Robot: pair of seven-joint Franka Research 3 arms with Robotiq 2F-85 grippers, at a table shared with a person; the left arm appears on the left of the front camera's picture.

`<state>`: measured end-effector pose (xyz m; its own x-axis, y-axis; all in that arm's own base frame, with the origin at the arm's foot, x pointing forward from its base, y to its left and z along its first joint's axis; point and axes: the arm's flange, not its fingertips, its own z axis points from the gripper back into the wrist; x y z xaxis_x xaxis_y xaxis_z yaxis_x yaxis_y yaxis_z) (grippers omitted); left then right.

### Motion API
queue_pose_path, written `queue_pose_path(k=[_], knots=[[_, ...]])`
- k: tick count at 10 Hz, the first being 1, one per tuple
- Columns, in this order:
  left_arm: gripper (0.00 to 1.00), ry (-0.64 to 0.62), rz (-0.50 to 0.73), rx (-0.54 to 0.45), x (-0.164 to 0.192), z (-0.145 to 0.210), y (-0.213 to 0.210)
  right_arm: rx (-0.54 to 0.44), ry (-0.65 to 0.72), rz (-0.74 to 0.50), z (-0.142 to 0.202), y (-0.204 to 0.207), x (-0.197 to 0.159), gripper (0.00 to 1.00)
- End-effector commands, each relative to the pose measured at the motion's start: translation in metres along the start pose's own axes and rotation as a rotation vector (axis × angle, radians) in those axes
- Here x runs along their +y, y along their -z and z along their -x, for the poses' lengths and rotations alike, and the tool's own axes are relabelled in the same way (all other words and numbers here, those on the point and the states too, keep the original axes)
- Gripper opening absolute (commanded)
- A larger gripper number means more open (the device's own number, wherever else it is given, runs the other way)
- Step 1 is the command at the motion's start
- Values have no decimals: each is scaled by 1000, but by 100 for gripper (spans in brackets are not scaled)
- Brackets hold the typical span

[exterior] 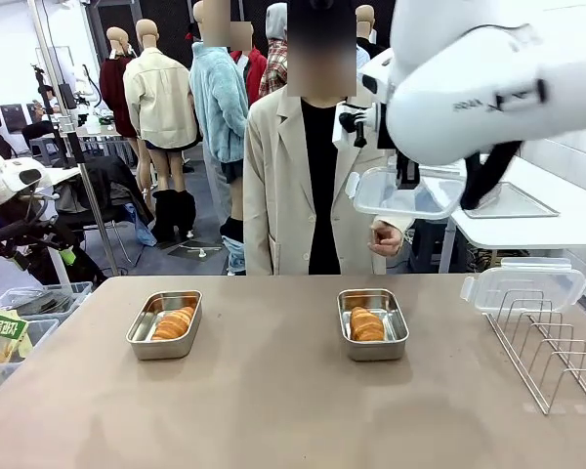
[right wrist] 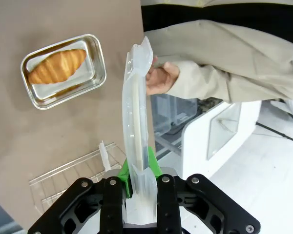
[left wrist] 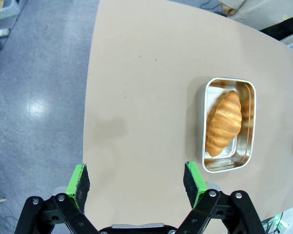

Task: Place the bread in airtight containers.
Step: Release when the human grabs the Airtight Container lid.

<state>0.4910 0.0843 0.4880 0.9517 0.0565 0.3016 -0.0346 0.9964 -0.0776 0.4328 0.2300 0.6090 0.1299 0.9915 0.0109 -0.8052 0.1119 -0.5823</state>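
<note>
Overhead, the right gripper [right wrist: 139, 173] is pinching a clear lid [right wrist: 136, 122] edge-on between its green pads, with the jaws drawn almost together on the thin plastic. It is holding the lid high, out beyond the far edge of the table [exterior: 273, 410]. The right tin [exterior: 373, 323] is sitting well below it, open, with the right roll [exterior: 367, 324] lying inside.

The left gripper [left wrist: 136, 183] is hovering over bare tabletop near the table's edge with its jaws spread wide and nothing between them. In its wrist view the left tin [exterior: 164, 324] is lying ahead and off to one side, well apart from the fingers, and is cradling the left roll [exterior: 173, 323].

Both tins are gleaming steel, rectangular with rounded corners. The rolls are showing golden-orange, ridged, tapering crusts against the matte tan table. A second lid [exterior: 523, 285], clear with snap flaps, is standing upright in a wire rack [exterior: 552, 352] at the table's right side.

The right arm's white body is crossing the upper right of the front view. The person's hand [right wrist: 161, 78] is curling loosely just beside the raised lid.
</note>
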Motion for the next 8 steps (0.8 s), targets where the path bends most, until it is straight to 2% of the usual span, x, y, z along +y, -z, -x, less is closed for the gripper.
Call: queue_pose_path(k=[1,2,8], knots=[[100,-4,-11,-8,1,1,0,23,44,-71,-8,2,-14,0],[100,-4,-11,-8,1,1,0,0,0,0,0,0,0,0],[100,-4,-11,-8,1,1,0,0,0,0,0,0,0,0]])
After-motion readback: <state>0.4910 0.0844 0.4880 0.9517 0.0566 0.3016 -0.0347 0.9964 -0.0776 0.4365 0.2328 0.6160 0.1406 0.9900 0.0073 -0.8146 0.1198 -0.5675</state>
